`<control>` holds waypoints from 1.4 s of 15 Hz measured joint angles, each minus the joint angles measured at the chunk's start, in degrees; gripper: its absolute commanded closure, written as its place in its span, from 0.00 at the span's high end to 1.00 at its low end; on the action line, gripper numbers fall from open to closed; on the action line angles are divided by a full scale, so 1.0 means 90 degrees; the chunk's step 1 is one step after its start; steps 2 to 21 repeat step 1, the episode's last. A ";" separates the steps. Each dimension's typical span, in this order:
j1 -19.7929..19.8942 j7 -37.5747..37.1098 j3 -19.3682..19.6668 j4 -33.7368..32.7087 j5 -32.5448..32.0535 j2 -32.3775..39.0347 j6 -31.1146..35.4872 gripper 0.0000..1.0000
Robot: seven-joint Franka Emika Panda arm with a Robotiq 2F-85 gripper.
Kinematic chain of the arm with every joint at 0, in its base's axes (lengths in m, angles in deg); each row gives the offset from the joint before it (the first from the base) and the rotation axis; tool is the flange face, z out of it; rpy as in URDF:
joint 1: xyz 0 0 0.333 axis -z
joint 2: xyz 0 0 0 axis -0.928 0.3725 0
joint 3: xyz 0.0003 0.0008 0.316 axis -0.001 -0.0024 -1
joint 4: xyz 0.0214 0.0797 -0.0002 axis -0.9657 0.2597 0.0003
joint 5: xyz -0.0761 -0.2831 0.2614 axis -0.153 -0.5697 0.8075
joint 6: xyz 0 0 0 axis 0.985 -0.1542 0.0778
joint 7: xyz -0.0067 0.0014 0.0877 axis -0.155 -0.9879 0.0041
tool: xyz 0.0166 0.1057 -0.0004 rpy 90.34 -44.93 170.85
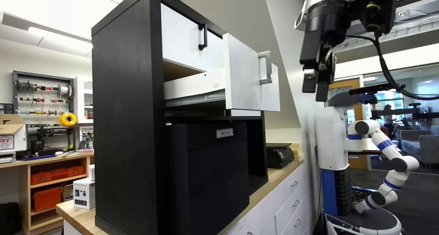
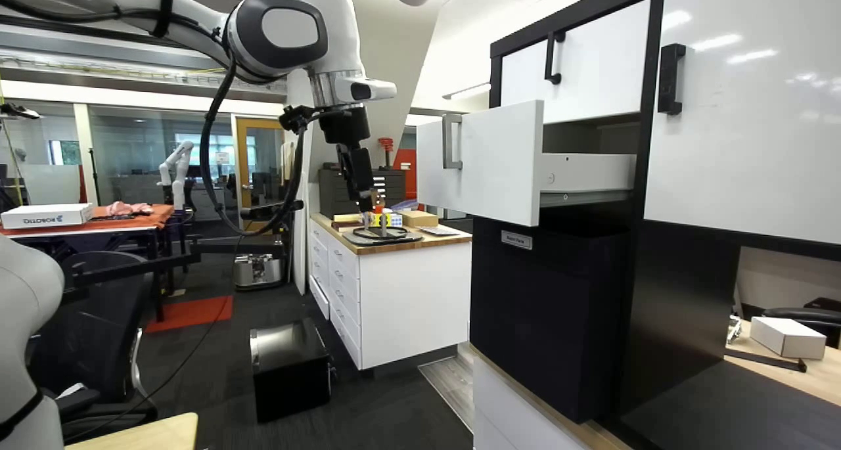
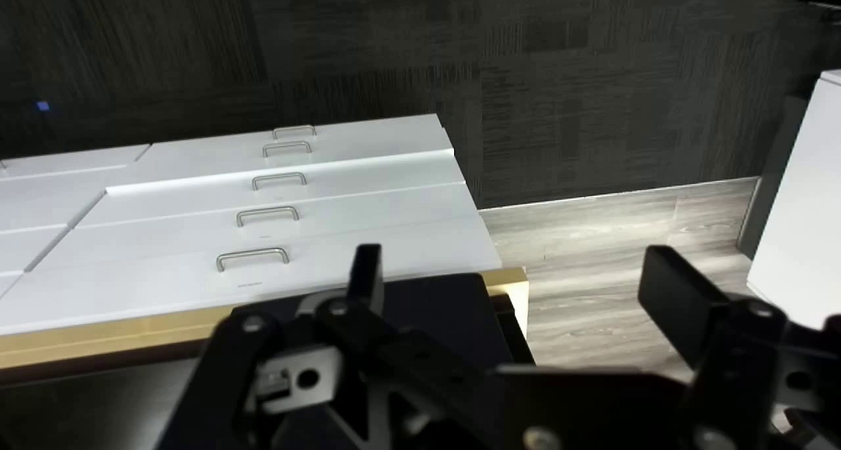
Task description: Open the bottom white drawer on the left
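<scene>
In both exterior views, the drawer (image 1: 241, 70), with its grey handle (image 1: 269, 68) upright at the middle of its front, stood extended from the black cabinet (image 1: 125, 108), below a white front (image 1: 180, 39) with a black handle (image 1: 205, 36) and above a black bin (image 1: 219, 173). The end effector (image 3: 516, 272) pointed downward, well apart from the drawer, its 2 fingers (image 3: 673, 292) spread wide in the wrist view. The cabinet rested on a wood-topped desk (image 1: 77, 219), with white base drawers (image 3: 368, 233) and thin metal pulls (image 3: 251, 253) beneath.
</scene>
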 measured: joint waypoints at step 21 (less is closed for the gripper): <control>0.0000 -0.0022 0.0010 -0.0060 0.0053 0.0020 -0.0194 1.00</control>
